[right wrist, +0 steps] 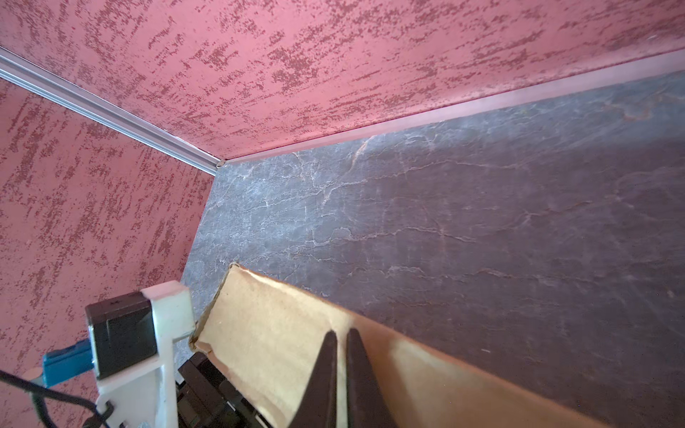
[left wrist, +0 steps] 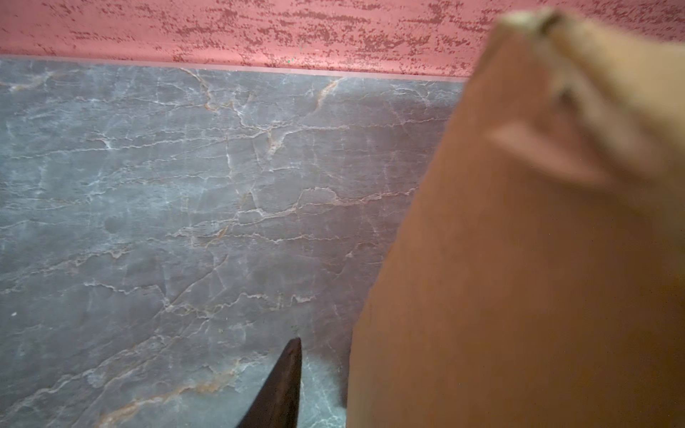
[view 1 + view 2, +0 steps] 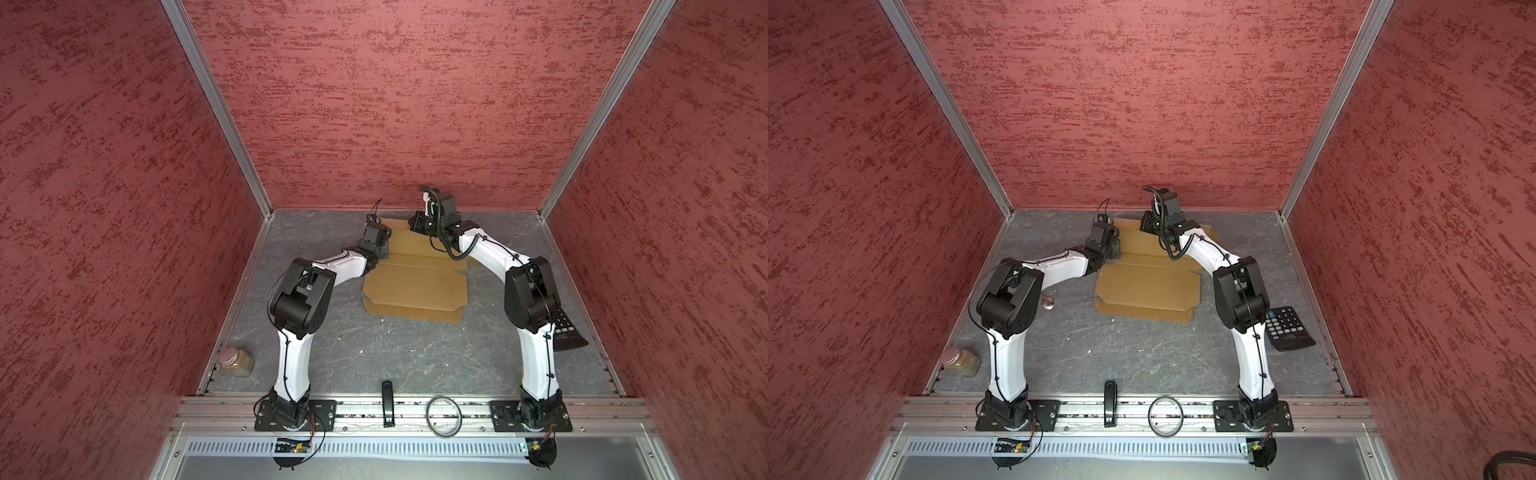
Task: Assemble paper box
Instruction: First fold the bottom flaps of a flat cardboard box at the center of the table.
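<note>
Our right gripper has its jaws pressed together on the far flap of the box, which looks raised off the table. Our left gripper stands parted: one finger is clear of the left flap, and the other is hidden behind blurred cardboard. The box lies far centre, mostly a flat sheet. We judge the work early, with walls, sides and lid all left. In both top views our wrists cover the fingertips and the far edge.
</note>
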`<state>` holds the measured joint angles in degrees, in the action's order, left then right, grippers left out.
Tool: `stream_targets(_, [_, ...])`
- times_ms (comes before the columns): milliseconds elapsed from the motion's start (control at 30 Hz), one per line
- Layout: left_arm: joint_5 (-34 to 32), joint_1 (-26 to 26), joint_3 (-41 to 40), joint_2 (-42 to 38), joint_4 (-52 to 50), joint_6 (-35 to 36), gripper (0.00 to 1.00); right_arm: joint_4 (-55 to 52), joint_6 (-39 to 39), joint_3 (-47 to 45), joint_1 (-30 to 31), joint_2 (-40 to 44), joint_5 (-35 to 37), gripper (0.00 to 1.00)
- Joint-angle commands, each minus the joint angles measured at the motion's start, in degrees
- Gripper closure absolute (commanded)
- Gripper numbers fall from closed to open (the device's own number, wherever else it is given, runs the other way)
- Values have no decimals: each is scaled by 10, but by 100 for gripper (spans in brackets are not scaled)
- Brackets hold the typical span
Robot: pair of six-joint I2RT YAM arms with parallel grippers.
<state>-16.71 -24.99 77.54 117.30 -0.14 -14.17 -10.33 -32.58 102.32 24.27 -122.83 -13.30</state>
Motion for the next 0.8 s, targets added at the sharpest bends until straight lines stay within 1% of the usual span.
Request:
stream_targets(0, [15,4,-12,-18,2,-11,63,-31,-2,-17,-1,13,4,90])
stream_targets(200, [21,5,-30,-31,18,-19,63,-31,-1,-20,-1,16,7,90])
stream_targets(533, [49,10,-70,-84,46,-34,59,-29,-1,-22,0,16,6,90])
stream_targets(767, [69,14,-84,-113,46,-44,58,-31,1,-23,1,18,7,90])
